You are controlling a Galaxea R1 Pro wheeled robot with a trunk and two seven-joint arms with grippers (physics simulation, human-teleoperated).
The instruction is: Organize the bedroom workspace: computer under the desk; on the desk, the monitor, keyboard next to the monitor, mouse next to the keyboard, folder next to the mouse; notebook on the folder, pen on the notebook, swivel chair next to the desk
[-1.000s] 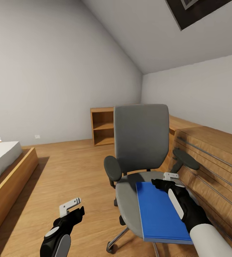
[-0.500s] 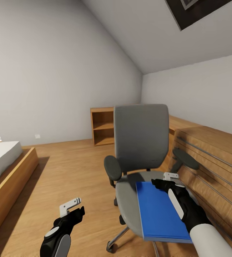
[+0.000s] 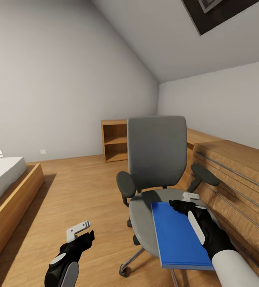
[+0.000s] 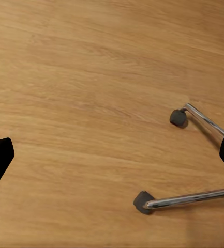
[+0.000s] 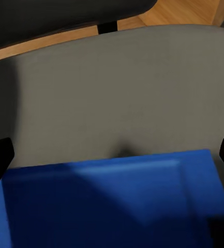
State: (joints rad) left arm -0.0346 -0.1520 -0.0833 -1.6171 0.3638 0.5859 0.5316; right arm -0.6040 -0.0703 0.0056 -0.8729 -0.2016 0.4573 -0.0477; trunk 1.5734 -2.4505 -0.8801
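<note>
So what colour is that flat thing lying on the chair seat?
Bright blue: the folder on the grey swivel chair, clearest in the head view.

No text, label, brand, number or sign can be read in any of the views
</note>
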